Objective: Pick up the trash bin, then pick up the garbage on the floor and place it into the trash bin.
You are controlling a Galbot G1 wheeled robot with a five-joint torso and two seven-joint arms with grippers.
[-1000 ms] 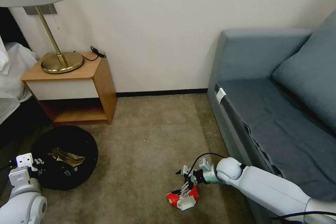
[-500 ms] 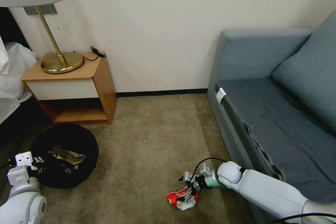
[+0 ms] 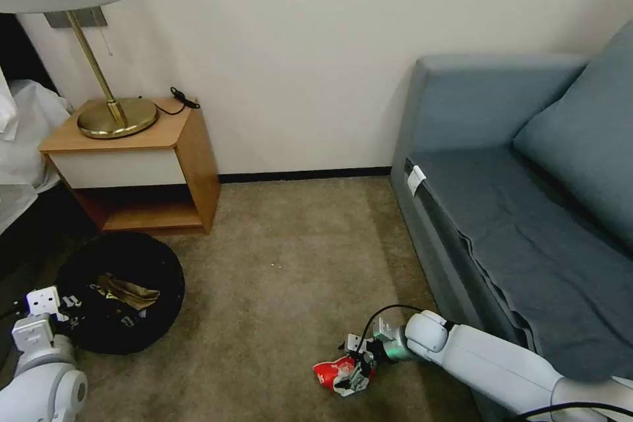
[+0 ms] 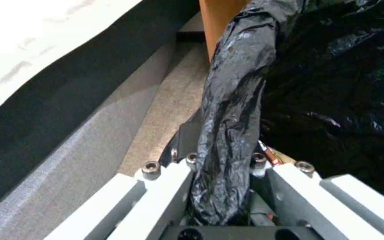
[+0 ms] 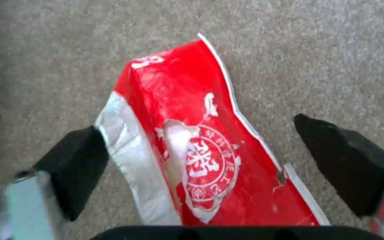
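One trash bin [image 3: 120,291], one red packet [image 3: 335,372], two hands [image 3: 351,369] [image 3: 66,306].

Beige carpet floor [image 3: 283,264], red-and-white crushed packet [image 3: 336,374] lying flat, wooden nightstand [image 3: 132,165], blue sofa [image 3: 514,211]

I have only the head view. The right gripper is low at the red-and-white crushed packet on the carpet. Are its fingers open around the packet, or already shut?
Observer: Open. In the right wrist view the right gripper has one dark fingertip on each side of the red-and-white crushed packet.
Operator: Does the packet lie on the floor?
Observer: Yes, it lies on the beige carpet.
Operator: And the left gripper?
Observer: The left gripper is shut on the rim of the round black trash bin with crinkly liner.
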